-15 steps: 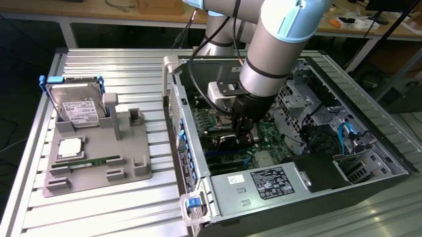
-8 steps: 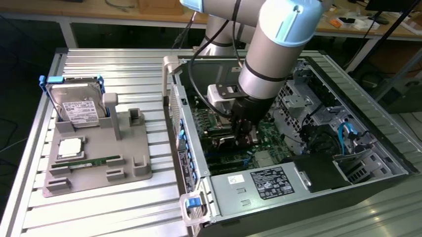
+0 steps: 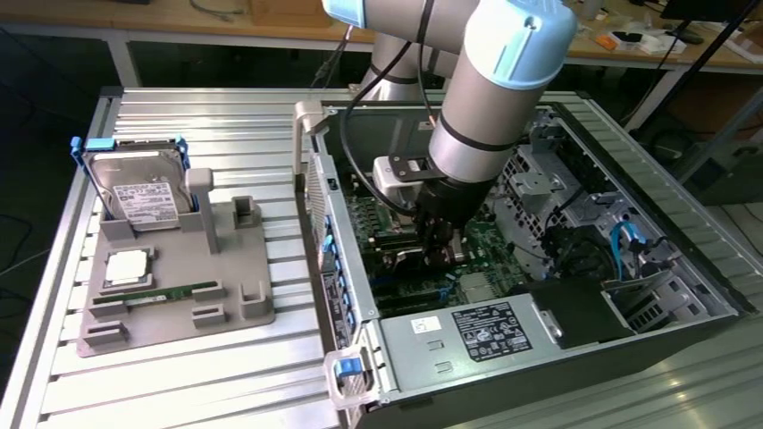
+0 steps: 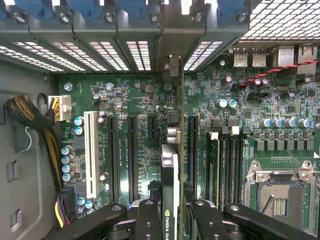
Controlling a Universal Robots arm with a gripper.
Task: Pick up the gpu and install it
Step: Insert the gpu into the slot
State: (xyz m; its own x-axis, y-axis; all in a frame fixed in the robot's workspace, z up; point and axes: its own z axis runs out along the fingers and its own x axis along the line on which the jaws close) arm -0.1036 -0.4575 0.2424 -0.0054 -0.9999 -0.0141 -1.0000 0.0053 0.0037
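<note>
The gpu (image 4: 169, 172) shows edge-on in the wrist view as a thin dark card with a silver end bracket, standing upright over the green motherboard (image 4: 145, 107). My gripper (image 4: 171, 204) is shut on it, with a black finger (image 4: 148, 220) on each side. The card lines up between two long black expansion slots (image 4: 132, 155). Whether its edge sits in a slot is hidden. In the exterior view my gripper (image 3: 437, 243) reaches down inside the open computer case (image 3: 667, 223), close above the board.
A grey fixture (image 3: 179, 295) at the exterior view's left holds a silver hard drive (image 3: 143, 192), a processor chip (image 3: 128, 266) and a green memory stick (image 3: 173, 292). Inside the case are the power supply (image 3: 477, 331), the processor socket (image 4: 280, 192) and a cable bundle (image 4: 30, 115).
</note>
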